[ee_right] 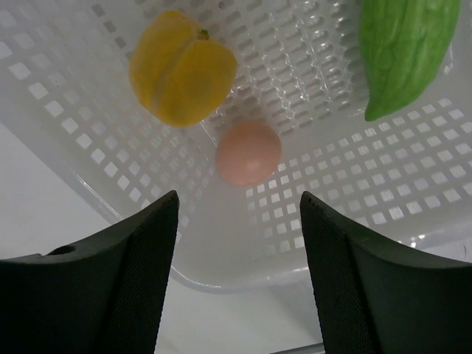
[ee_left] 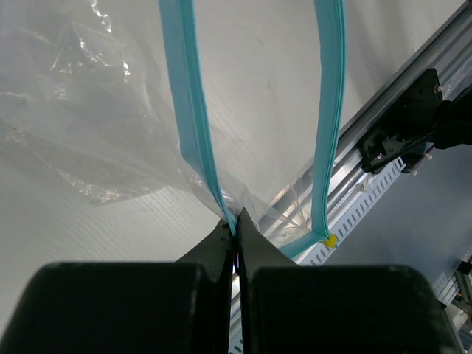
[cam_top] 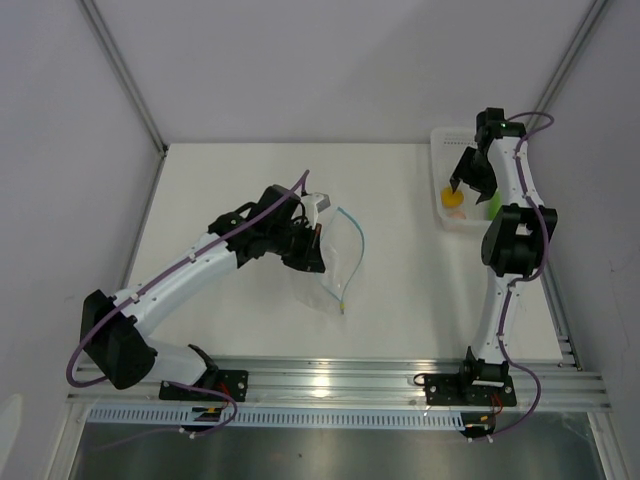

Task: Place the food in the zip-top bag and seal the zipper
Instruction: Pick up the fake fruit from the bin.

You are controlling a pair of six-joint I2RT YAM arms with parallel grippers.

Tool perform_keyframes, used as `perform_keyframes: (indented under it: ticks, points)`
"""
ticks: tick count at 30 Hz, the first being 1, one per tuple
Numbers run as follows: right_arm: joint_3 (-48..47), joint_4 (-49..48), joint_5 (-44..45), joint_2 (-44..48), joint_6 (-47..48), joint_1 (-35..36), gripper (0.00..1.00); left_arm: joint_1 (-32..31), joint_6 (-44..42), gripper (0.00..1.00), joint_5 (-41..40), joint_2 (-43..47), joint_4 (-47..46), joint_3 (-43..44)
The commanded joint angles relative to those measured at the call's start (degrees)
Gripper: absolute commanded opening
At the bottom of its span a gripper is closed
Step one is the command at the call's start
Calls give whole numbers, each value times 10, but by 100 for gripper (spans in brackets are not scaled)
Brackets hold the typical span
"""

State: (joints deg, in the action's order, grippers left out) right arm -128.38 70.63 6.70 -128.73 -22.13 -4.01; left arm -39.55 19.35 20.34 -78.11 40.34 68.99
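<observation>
A crinkly clear plastic zip-top bag is being held near the middle of the white tabletop, at about 8 o'clock from the white lattice plastic basket. Its thin teal-blue zipper strip is being pinched by the left fingers, which are being pressed together on it with no gap between them in the left wrist view. From that pinch the strip is being shown running up toward 12 o'clock. The strip of the other lip is being shown apart from it, toward 1 o'clock, so the bag's mouth is being held open. A small yellow tab is being shown at the lower end of that second strip.

In the top view the basket is being shown at 2 o'clock on the tabletop. The right fingers are being held apart above its near wall, clamped on no object. In the right wrist view, a small round peach-pink piece is being framed just beyond the gap between them. The round orange-yellow toy food piece is being shown at 11 o'clock from that peach-pink piece, and the oblong bright green toy food piece at 2 o'clock from it. Both food pieces are being carried inside the basket, well apart from the bag.
</observation>
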Motion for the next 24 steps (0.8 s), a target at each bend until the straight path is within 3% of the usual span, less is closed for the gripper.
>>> perform_keyframes:
  ticks: [1,24]
  points:
    - [-10,-22,-30,-16,14,-2,66,5,-20,1,24,18,-22,4]
    - [102,-85,-36,-18,16,-3,65,15,2,0,37,1,-7,13]
